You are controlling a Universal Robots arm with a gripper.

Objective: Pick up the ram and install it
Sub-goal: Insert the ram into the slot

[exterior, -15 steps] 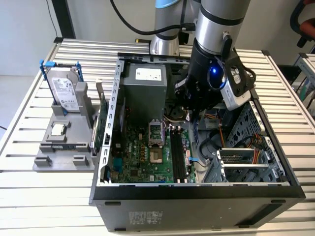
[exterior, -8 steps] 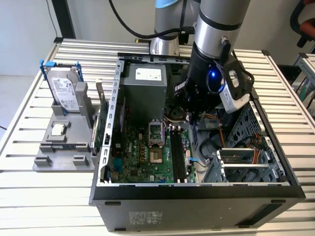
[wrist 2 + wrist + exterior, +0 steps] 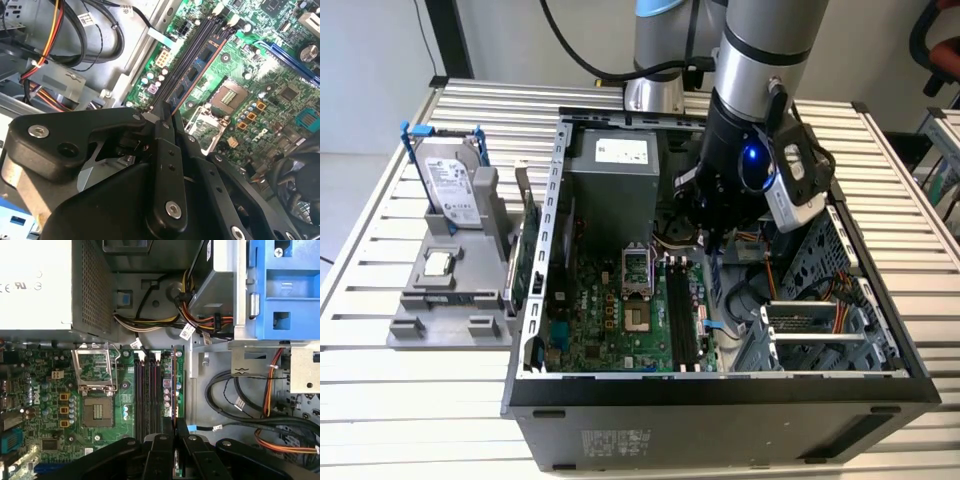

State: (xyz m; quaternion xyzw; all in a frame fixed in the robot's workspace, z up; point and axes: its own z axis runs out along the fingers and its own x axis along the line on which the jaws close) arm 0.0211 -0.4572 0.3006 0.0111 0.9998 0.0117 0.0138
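While the hand (image 3: 175,437) grips the ram (image 3: 174,385) edge-on, it stands over the motherboard slots (image 3: 147,390).

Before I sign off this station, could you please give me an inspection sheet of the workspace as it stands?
Surface: slatted metal table carrying an open computer case.
Job's things: the ram stands edge-on along the memory slots of the motherboard; whether it is seated cannot be told.
Clutter: grey fixture beside the case, holding a hard drive, a processor chip and an expansion card.
Grippers: the gripper is inside the case, shut on the ram's end.
Cables: coloured wire bundle and black cables lie beside the slots, apart from the ram.
Surroundings: pale floor; a dark post at the back, a red-and-black chair and another table at the right edge.
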